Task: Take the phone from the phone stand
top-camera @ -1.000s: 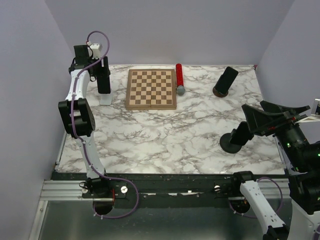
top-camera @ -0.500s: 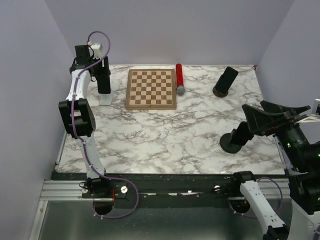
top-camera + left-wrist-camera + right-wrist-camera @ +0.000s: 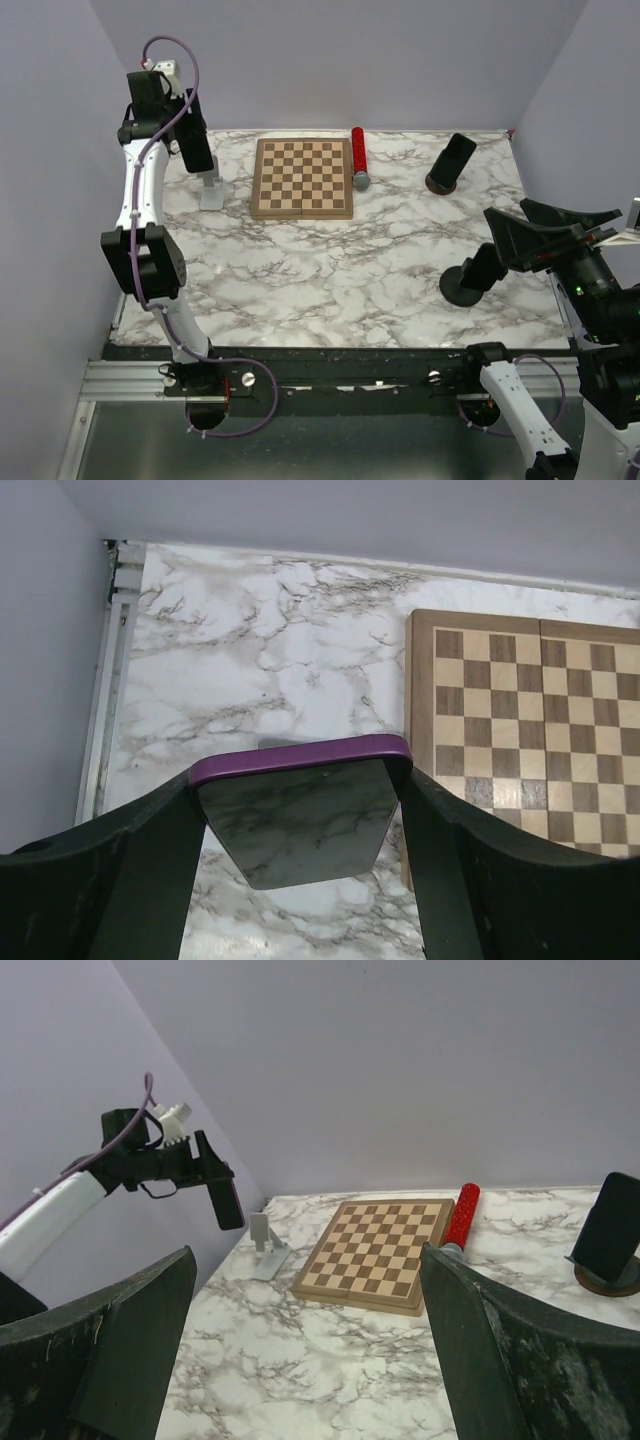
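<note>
1. Two fingers [image 3: 130,870] of my left gripper [image 3: 300,780] are clamped on the phone [image 3: 295,825], one on each long edge, jaws spread fairly wide to take its width.
2. Purple case rim up top in the left wrist view, the dark glass below it reflecting the marble pattern.
3. Phone's up in the air! From the right wrist view it hangs tilted from my left gripper, its lower end just beside the top of the phone stand [image 3: 264,1243], with a sliver of wall showing between them.
4. From above, the phone [image 3: 195,148] sits over the far-left corner of the table [image 3: 330,270], and the small pale phone stand [image 3: 211,190] stands on the marble just near of it, carrying nothing.
5. Just right of the stand lies the chessboard [image 3: 302,177], flat and square to the table's far edge.
6. Next along, a red tube [image 3: 358,155] with a grey end lies beside the board's right side.
7. Further right, near the far-right corner, a second dark phone [image 3: 452,160] leans on a round brown base.
8. Over on the right side, my right gripper [image 3: 308,1252] hangs above the table, its fingers as wide apart as they go, nothing between them, well apart from the phone.
</note>
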`<state>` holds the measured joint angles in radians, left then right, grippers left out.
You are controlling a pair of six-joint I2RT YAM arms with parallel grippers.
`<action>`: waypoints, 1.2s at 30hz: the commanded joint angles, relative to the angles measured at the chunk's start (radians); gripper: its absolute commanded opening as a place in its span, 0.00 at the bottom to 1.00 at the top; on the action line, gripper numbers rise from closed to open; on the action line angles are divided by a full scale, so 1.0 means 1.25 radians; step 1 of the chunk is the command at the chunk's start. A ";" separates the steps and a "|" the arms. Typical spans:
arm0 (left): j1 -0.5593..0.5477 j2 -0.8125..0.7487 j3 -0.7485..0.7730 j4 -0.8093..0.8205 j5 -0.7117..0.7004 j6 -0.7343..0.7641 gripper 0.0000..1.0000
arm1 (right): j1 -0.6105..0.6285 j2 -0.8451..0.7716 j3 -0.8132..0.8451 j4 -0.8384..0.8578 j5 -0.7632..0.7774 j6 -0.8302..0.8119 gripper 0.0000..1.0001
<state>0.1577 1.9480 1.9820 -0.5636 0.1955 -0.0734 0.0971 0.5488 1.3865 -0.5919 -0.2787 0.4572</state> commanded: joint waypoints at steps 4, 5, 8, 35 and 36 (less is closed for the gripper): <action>-0.027 -0.280 -0.242 -0.135 -0.117 -0.204 0.00 | -0.003 -0.015 -0.046 0.063 -0.026 0.026 1.00; -0.041 -0.318 -0.294 -0.156 -0.140 -0.211 0.00 | -0.003 -0.016 -0.056 0.072 -0.027 0.029 1.00; -0.094 -0.388 -0.406 -0.225 -0.213 -0.213 0.00 | -0.003 -0.010 -0.071 0.089 -0.037 0.034 1.00; -0.205 -0.291 -0.769 -0.175 -0.274 -0.155 0.00 | -0.003 0.021 -0.074 0.076 -0.042 0.063 1.00; -0.205 -0.283 -0.766 -0.177 -0.269 -0.153 0.00 | -0.003 0.021 -0.075 0.077 -0.039 0.064 1.00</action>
<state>-0.0940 1.5547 0.9928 -0.7891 -0.1345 -0.2996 0.0971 0.5610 1.2861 -0.4950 -0.3096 0.5243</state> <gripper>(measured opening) 0.786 0.998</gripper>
